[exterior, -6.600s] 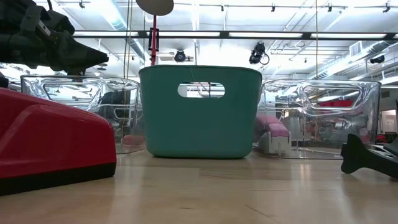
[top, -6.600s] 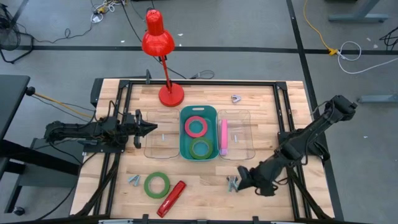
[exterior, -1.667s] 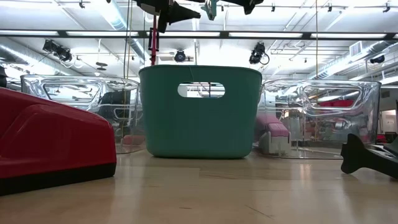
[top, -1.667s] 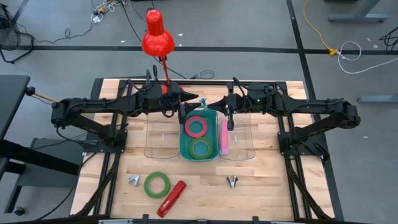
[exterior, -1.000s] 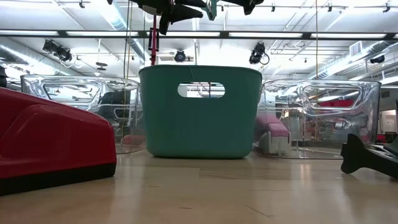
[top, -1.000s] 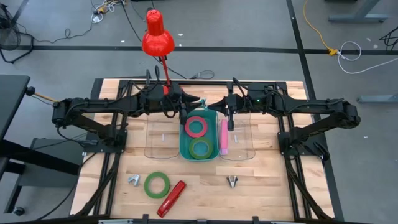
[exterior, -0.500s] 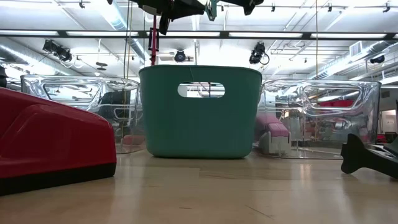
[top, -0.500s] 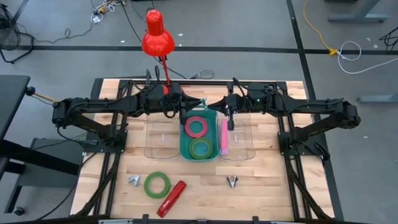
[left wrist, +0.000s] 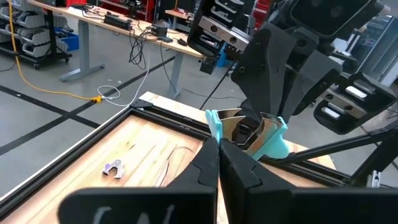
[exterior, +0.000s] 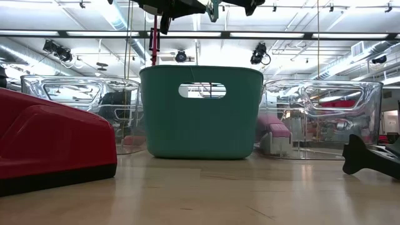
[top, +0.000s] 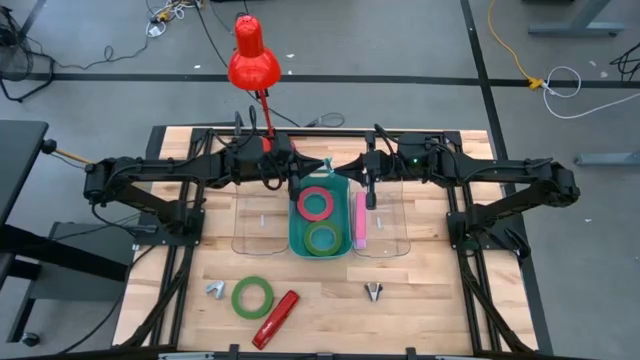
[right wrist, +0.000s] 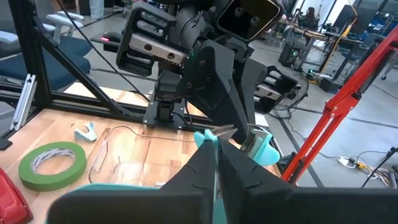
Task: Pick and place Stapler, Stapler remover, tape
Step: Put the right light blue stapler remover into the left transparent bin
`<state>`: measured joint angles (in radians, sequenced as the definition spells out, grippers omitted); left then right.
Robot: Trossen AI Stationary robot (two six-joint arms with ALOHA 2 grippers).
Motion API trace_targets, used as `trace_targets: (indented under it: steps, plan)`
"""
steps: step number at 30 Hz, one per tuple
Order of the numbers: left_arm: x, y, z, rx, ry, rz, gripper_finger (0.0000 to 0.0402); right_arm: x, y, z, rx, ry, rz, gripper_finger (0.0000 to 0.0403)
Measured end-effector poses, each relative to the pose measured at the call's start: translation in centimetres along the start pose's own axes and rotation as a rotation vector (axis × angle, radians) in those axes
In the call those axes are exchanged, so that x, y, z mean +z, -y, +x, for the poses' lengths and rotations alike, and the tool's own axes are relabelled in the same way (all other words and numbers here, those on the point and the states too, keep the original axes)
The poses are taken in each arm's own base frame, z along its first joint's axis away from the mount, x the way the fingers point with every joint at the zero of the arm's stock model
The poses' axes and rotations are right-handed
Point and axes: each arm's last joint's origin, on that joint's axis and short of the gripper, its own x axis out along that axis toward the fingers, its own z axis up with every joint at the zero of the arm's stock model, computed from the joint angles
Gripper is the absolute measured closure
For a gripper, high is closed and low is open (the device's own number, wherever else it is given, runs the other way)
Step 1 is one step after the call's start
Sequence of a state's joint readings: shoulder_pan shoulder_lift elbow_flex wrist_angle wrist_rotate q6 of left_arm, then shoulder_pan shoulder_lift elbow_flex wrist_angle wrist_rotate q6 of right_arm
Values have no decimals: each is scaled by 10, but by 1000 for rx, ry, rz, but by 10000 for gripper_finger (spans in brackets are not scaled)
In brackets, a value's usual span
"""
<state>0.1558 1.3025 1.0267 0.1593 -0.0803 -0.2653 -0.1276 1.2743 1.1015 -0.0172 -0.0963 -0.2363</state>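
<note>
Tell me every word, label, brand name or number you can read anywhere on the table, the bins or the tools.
None can be read: no legible text on the teal plastic bin, the red stapler, the rolls of green tape or the red desk lamp.

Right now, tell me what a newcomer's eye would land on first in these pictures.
The two grippers, left gripper and right gripper, meet tip to tip above the far end of the teal bin, both pinching one teal staple remover in mid-air. Behind them a bright red desk lamp stands at the table's far edge.
</note>
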Motion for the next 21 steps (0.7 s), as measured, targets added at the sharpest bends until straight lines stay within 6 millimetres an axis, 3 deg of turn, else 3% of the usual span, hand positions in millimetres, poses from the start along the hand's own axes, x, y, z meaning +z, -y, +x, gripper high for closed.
trace_targets:
  steps: [13,21]
  plan:
    - [-4,-1,-4,16,-62,29,400,6,1,0,-14,63,12,319]
    - [17,2,-26,51,-259,123,401,7,3,-1,-24,78,11,282]
